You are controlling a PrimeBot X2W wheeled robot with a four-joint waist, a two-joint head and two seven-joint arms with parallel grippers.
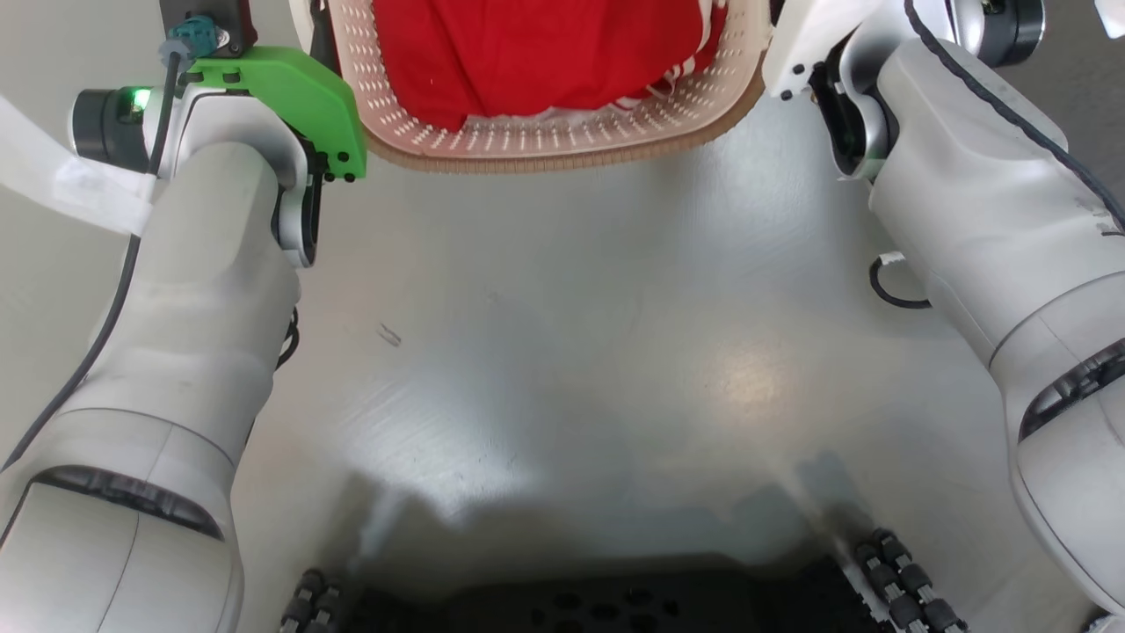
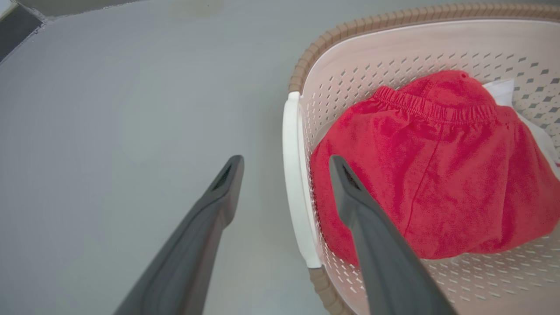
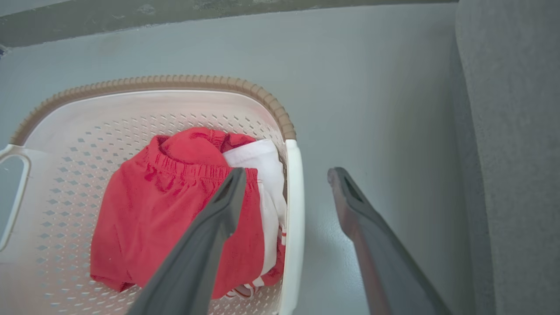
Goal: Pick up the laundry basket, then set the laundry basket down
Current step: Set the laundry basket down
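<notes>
The laundry basket (image 1: pixel 545 151), cream with perforated walls and a brown woven-look rim, lies at the top of the head view between my two arms, with red cloth (image 1: pixel 527 53) inside. In the left wrist view my left gripper (image 2: pixel 285 162) is open and straddles the basket's white side handle (image 2: pixel 294 183), one finger outside and one over the red cloth (image 2: pixel 437 166). Seen from the right wrist, my right gripper (image 3: pixel 287 175) is open astride the other white handle (image 3: pixel 294 218). A white garment (image 3: pixel 262 166) lies beside the red one. Neither gripper pinches a handle.
Grey floor (image 1: pixel 562 352) surrounds the basket. My wheeled base (image 1: pixel 598 607) with black rollers fills the bottom edge. A loose black cable (image 1: pixel 892 294) lies by my right arm. A grey upholstered surface (image 3: pixel 516 131) stands close on the right of the right wrist view.
</notes>
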